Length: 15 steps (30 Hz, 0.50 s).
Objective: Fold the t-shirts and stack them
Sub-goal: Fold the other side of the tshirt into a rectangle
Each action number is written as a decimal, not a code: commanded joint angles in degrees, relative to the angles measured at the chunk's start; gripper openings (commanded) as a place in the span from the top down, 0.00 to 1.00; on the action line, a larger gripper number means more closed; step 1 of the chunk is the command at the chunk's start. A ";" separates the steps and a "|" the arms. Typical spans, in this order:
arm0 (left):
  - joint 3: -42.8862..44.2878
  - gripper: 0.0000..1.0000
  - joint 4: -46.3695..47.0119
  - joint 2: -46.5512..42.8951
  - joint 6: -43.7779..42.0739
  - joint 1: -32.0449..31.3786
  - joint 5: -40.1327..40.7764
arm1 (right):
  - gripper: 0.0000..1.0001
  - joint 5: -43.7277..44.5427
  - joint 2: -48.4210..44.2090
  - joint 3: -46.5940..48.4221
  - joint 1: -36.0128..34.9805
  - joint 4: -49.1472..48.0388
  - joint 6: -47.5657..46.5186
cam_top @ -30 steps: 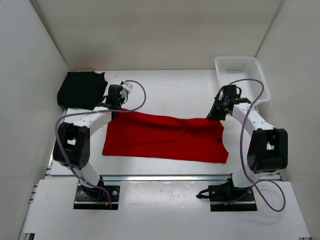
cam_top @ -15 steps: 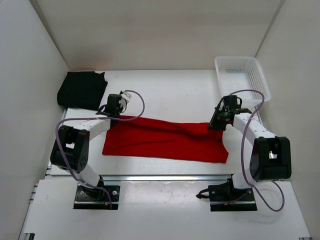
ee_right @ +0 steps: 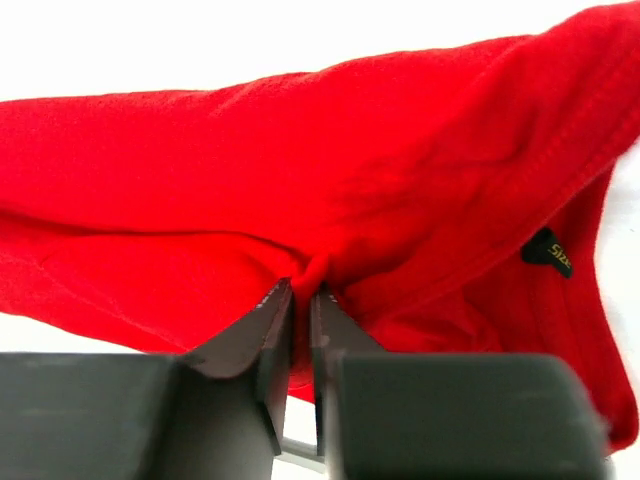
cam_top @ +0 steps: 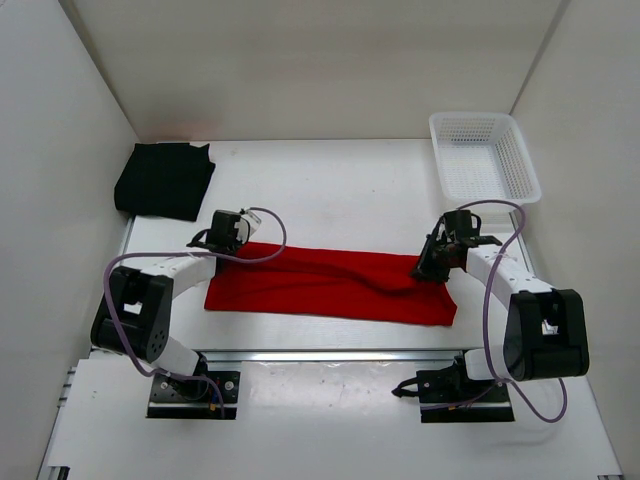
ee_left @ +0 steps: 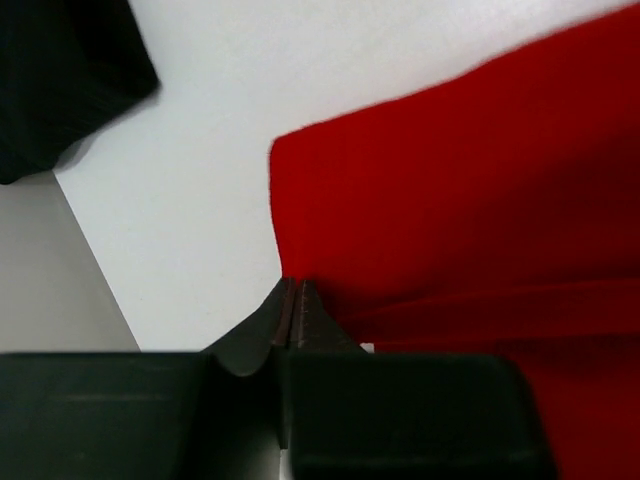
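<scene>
The red t-shirt [cam_top: 330, 285] lies as a long strip across the near middle of the table, its far edge doubled toward the front. My left gripper [cam_top: 224, 248] is shut on its far left corner; in the left wrist view [ee_left: 296, 287] the jaws pinch the red cloth [ee_left: 470, 200] at its edge. My right gripper [cam_top: 427, 268] is shut on a bunched fold at the shirt's right end, which also shows in the right wrist view [ee_right: 302, 292] with the red cloth [ee_right: 330, 170] draped beyond. The black t-shirt [cam_top: 165, 180] lies folded at the far left. The orange t-shirt is out of view.
A white mesh basket [cam_top: 527, 170] stands at the far right corner. White walls close in the table on three sides. A corner of the black t-shirt [ee_left: 60, 80] shows at the upper left of the left wrist view.
Both grippers have moved toward the near edge, each holding the red shirt's far edge. The shirt has gone from a wide sheet to a narrower strip.
</scene>
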<state>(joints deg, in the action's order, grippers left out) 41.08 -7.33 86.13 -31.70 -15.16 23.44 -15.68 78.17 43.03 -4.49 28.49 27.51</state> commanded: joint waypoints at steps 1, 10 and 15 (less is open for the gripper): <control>-1.09 0.84 -1.98 -2.89 -1.08 -0.49 -0.76 | 0.90 -1.19 -0.39 -0.49 -0.16 -1.86 0.36; -0.30 0.41 -7.69 -5.97 0.41 0.04 0.72 | 0.70 -3.56 -4.07 -2.24 1.77 1.47 -1.32; 1.36 0.39 -11.29 -9.22 2.51 0.66 2.92 | 0.69 -4.00 -10.40 -4.61 4.05 2.80 -1.14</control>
<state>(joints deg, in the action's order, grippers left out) 40.18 -15.49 80.09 -31.18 -15.03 24.51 -18.50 71.72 39.11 -1.56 30.87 26.76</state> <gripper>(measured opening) 0.617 0.305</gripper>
